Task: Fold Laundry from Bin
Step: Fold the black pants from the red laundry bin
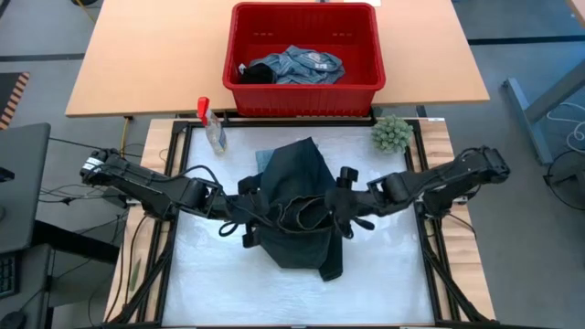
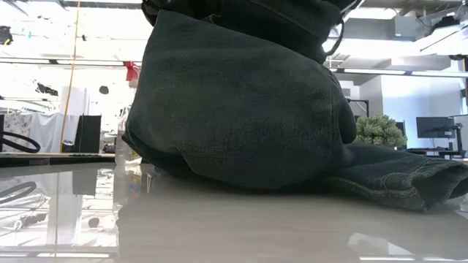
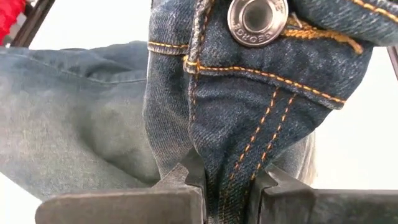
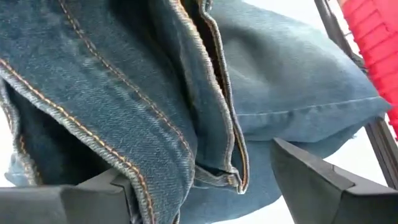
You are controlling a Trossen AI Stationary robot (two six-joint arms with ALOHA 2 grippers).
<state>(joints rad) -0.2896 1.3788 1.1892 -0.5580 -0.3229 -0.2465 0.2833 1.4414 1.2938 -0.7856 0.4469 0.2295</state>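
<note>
While both dark arms reach in from the sides, the left end effector (image 1: 245,217) sits at the left edge of a dark blue denim pair of jeans (image 1: 297,206) heaped in the middle of the white bench (image 1: 210,274). Its fingers (image 3: 180,186) are pinched narrowly onto the waistband, with a fold of orange-stitched denim squeezed between them just below a round metal button (image 3: 257,20).

From table height, the jeans (image 2: 241,102) hang as a tall dark mound, lifted at the top and resting on the bench at the bottom, with a hemmed part trailing flat to the right. A light blue cloth (image 1: 263,161) peeks out from under the far left side of the mound.

At the right side of the jeans is the right end effector (image 1: 340,212). Its fingers (image 4: 317,174) stand wide, with folds and a stitched seam of the denim lying between them; whether they press on the cloth cannot be told.

Beyond the far edge of the white surface, on a wooden tabletop (image 1: 137,55), stands the bright red rectangular plastic bin (image 1: 303,87), holding a faded grey-blue garment (image 1: 302,64) and a bit of black cloth (image 1: 256,75). A small clear spray bottle with a red top (image 1: 211,123) lies near the bin's left corner, and a small fuzzy green ball (image 1: 391,133) sits near its right corner.
</note>
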